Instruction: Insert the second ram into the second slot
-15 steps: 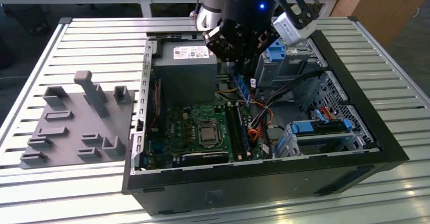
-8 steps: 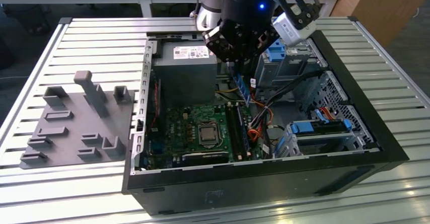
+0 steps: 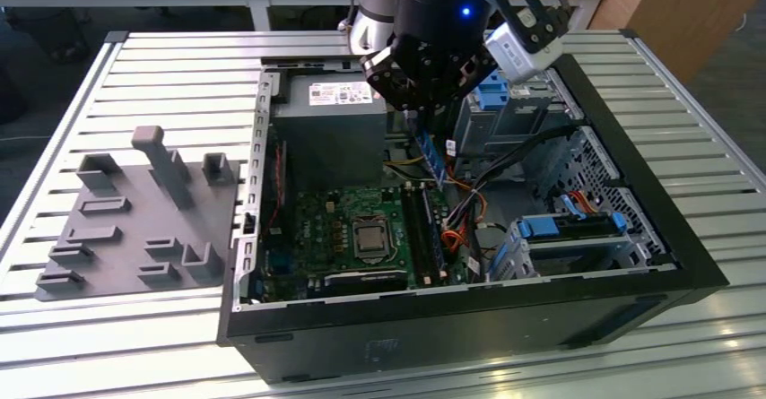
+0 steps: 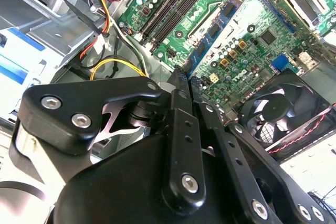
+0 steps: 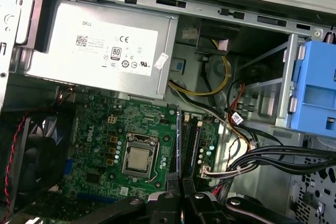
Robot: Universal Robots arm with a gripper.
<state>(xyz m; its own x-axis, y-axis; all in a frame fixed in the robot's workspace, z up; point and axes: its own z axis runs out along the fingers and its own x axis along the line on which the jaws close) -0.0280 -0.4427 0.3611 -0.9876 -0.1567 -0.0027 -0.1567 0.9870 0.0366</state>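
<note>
My gripper hangs over the open computer case, shut on the second ram, a thin blue stick that points down toward the motherboard. In the first wrist view the ram shows edge-on, running out from the gripper beside the long dark memory slots. The second wrist view shows its blue face with dark chips reaching out past the gripper, over the board and to one side of the slots. The stick's lower end looks a little above the slots; whether it touches one I cannot tell.
A grey power-supply box fills the case's far corner. The processor socket sits next to the slots. Loose cables and a blue drive caddy lie at the exterior view's right. A grey fixture plate rests on the slatted table.
</note>
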